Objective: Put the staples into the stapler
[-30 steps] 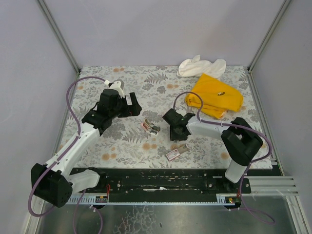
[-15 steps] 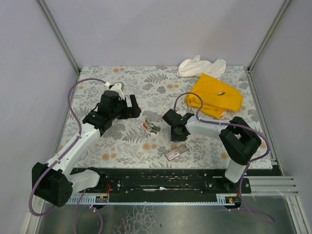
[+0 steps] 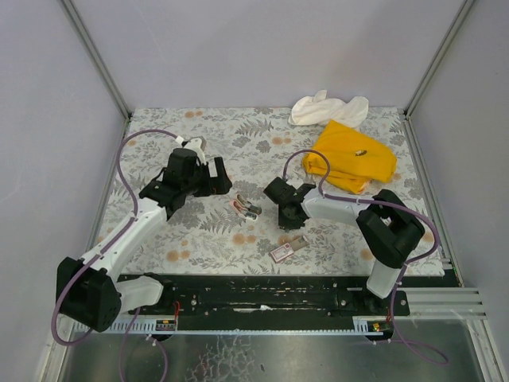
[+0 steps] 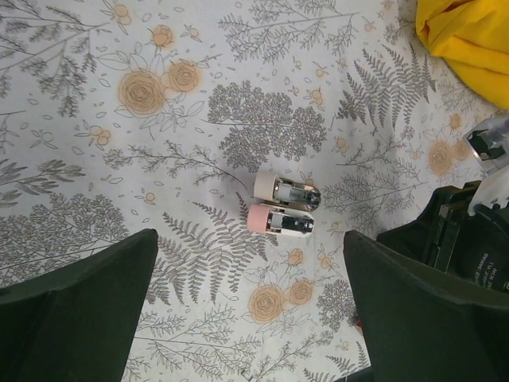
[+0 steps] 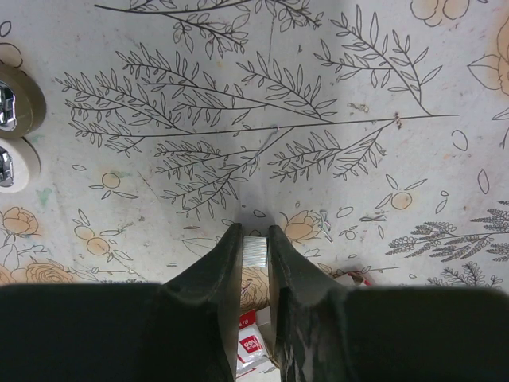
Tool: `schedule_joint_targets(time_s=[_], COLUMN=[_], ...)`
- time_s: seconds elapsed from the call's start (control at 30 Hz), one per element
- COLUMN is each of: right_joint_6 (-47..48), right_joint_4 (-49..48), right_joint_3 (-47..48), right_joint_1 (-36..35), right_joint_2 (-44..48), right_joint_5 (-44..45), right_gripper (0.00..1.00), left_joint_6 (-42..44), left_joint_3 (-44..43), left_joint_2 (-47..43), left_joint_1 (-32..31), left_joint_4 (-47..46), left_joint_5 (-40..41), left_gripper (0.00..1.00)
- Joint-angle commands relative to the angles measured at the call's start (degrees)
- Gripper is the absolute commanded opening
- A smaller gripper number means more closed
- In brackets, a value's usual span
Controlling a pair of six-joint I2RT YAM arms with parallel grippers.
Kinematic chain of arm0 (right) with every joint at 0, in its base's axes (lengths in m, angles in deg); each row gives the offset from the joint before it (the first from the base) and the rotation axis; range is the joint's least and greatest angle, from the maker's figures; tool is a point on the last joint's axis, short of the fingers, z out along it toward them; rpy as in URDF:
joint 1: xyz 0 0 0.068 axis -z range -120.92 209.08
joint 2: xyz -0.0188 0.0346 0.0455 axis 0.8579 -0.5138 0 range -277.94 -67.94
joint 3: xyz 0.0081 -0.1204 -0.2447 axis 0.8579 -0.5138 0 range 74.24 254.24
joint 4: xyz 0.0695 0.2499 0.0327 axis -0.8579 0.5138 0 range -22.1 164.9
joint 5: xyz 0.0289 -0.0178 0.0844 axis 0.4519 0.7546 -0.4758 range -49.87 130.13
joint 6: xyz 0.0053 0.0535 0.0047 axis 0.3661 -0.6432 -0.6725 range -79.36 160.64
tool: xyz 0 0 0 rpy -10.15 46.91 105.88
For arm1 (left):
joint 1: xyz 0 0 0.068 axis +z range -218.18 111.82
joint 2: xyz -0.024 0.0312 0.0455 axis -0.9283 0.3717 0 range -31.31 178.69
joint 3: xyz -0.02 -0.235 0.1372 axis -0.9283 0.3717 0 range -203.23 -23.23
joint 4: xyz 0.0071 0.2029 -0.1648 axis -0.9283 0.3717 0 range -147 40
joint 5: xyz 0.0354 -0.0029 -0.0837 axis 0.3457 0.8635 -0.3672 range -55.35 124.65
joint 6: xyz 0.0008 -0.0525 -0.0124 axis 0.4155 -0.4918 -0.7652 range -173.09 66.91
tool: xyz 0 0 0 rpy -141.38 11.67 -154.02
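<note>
While L gripper (image 4: pixel 250 270) hangs spread over stapler (image 4: pixel 282 208), R gripper (image 5: pixel 254 239) pinches staple strip (image 5: pixel 254 251) nr staples box (image 3: pixel 288 251), yellow cloth (image 3: pixel 350 155) behind.

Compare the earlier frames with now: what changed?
The right tool shut on a strip of staples, staying in place. The left tool, wide open, shifted a little. Stapler and box stayed put.
</note>
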Motion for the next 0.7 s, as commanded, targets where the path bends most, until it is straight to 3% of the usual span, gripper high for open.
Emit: schedule_joint_targets(time_s=[0.0,0.23,0.43,0.67], right_joint_6=[1.0,3.6,5.5,6.9], right_joint_4=[-1.2,-5.0,-6.7,-8.7], right_joint_3=[0.1,-3.0,-4.8,-7.1], right_joint_1=[-0.5,-0.5,0.0,0.4], right_joint_2=[1.4,8.2,13.9,18.9], right_joint_5=[1.5,-0.1,-1.2,-3.2], right_gripper=[0.20,0.18,0.18,0.18], left_joint_6=[0.7,3.1,4.3,4.9], left_joint_3=[0.0,-4.1,-7.0,-7.4], left_joint_2=[2.9,12.7,18.7,24.1], left_joint_1=[0.4,0.4,0.4,0.4], left_joint_4=[-2.3,0.1,-0.2,-2.0], left_joint_5=[-5.4,-10.4,-10.2,-13.8], left_gripper=[1.00,1.00,0.96,0.76])
